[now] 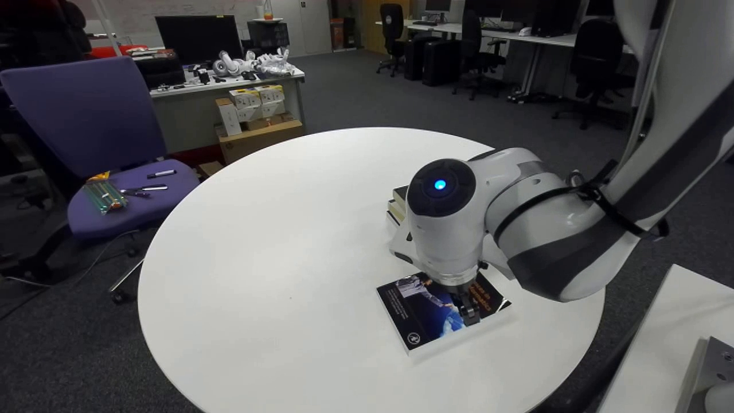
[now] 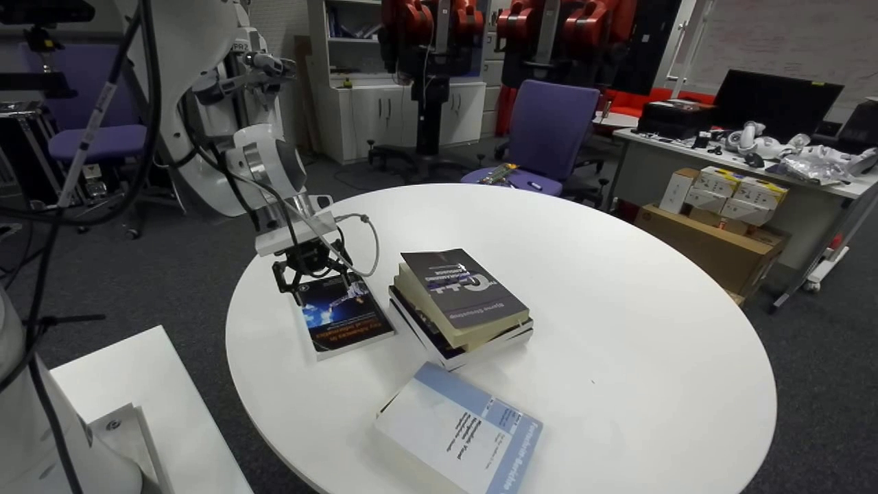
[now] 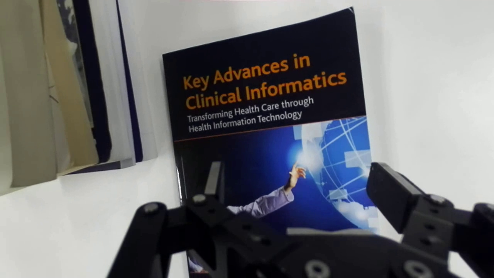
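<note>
My gripper (image 3: 299, 181) is open, its two black fingers spread wide with nothing between them. Below it, flat on the round white table (image 1: 258, 258), lies a dark paperback (image 3: 266, 92) titled Key Advances in Clinical Informatics. In the wrist view the fingers span most of the book's width, and the gripper body hides its lower part. Seen in an exterior view, the gripper (image 2: 322, 288) hangs over one end of the paperback (image 2: 353, 326); whether a fingertip touches the cover, I cannot tell. Beside it stands a stack of books (image 2: 466, 288), topped by a grey C++ book.
A thick pale blue and white book (image 2: 453, 432) lies near the stack. In an exterior view, the arm partly hides the stack (image 1: 397, 209). A purple chair (image 1: 137, 192) with small items on its seat and a cluttered desk (image 1: 229, 83) stand beyond the table.
</note>
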